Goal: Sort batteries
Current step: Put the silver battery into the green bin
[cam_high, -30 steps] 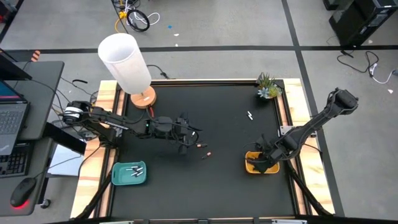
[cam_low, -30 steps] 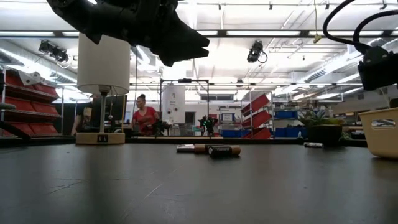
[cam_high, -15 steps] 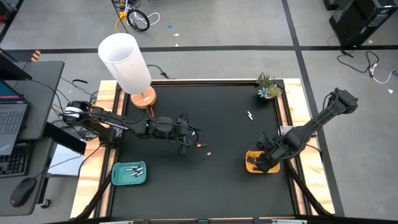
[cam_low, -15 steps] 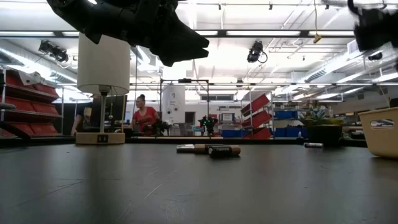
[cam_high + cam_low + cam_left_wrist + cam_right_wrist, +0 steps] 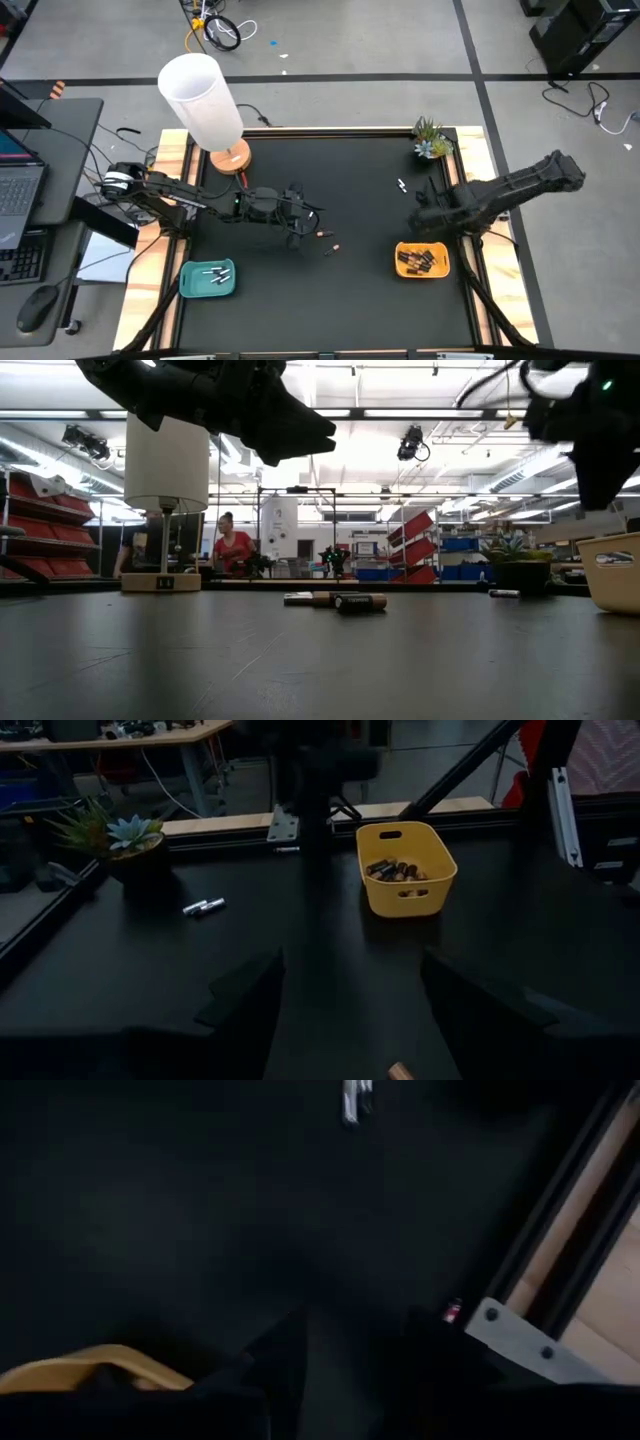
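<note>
Black table (image 5: pixel 360 190) with a fair bit of stuff on it. Far left corner has a lamp (image 5: pixel 205 105) with a big white shade, far right corner has a small potted plant (image 5: pixel 431 139). Near left there's a teal tray (image 5: pixel 207 279) with a few pale batteries in it, near right a yellow bin (image 5: pixel 421 261) holding dark batteries.

Loose batteries: two dark ones (image 5: pixel 327 240) lie mid-table just right of the left gripper (image 5: pixel 303 222), and a pale pair (image 5: pixel 401 185) sits farther back, near the plant.

The left gripper hangs over the middle of the table with its fingers (image 5: pixel 245 995) spread wide and nothing between them. The right gripper (image 5: pixel 424 208) hovers just behind the yellow bin, fingers (image 5: pixel 285 1345) apart, empty as far as I can see.

The low view shows the mid-table batteries (image 5: pixel 345 600) side-on and overlapping, which you don't get from overhead, and it also catches a person in a red top (image 5: pixel 232 547) in the room behind. The left wrist camera looks straight across at the bin, the plant (image 5: pixel 125 835) and the pale pair (image 5: pixel 203 906), with the right arm's post standing partly in the way. The right wrist camera only catches the bin's rim (image 5: pixel 95 1363) and the pale pair (image 5: pixel 352 1098) blurry.
</note>
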Motion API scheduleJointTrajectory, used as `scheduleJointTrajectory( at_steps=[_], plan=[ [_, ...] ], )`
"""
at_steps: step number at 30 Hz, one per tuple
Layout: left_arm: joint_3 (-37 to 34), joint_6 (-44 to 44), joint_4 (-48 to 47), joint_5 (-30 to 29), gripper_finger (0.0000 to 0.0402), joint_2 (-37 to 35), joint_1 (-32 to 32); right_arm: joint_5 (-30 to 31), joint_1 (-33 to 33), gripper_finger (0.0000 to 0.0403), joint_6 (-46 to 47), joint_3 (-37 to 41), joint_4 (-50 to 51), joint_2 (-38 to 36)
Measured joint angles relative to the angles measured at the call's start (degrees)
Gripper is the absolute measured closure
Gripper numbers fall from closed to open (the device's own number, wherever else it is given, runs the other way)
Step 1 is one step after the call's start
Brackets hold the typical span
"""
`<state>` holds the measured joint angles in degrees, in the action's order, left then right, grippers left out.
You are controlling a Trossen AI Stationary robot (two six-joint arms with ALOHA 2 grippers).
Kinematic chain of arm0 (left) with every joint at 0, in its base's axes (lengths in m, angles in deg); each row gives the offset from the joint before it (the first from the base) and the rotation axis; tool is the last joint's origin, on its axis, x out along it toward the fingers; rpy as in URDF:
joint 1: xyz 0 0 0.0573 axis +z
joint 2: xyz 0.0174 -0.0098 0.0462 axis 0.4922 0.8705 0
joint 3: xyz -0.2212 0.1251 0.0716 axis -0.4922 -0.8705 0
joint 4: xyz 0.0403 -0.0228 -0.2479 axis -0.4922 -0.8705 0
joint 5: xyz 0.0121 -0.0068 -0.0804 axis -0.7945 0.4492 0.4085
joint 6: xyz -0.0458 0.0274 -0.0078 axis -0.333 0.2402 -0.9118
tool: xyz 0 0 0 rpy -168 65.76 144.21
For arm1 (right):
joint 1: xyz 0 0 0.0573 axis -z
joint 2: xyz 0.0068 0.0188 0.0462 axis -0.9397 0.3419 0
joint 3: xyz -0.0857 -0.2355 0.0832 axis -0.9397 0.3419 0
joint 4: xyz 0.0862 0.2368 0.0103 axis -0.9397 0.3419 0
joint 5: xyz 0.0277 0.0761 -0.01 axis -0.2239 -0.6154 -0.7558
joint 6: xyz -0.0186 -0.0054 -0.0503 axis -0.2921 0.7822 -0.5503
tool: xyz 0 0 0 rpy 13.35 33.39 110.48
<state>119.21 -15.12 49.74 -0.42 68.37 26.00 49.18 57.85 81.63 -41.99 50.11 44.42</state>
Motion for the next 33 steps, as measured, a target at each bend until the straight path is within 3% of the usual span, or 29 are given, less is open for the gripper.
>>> scheduleJointTrajectory(
  at_steps=[7, 11, 16, 24, 33],
  plan=[
    [0.0, 1.3, -1.4, 3.0, 0.0149, 0.0, 0.0, -6.2, 15.8, 0.0243, -29.4, 1.2, -2.6, 4.8],
    [0.0, 3.7, -1.6, 3.1, 0.0149, 0.0, 0.0, -10.3, 20.9, 0.0225, -44.6, 1.2, -4.2, 13.7],
    [0.0, 4.8, -1.9, 3.1, 0.0149, 0.0, 0.0, -10.6, 24.1, 0.0183, -59.0, 1.2, -3.1, 26.6],
    [0.0, 5.9, -5.1, 3.1, 0.0149, 0.0, 0.0, -11.8, 25.2, 0.0101, -63.7, 1.2, -2.2, 40.2],
    [0.0, 5.7, -7.2, 3.1, 0.0149, 0.0, 0.0, -13.0, 25.1, 0.0063, -63.7, 3.3, -4.2, 44.1]
  ],
)
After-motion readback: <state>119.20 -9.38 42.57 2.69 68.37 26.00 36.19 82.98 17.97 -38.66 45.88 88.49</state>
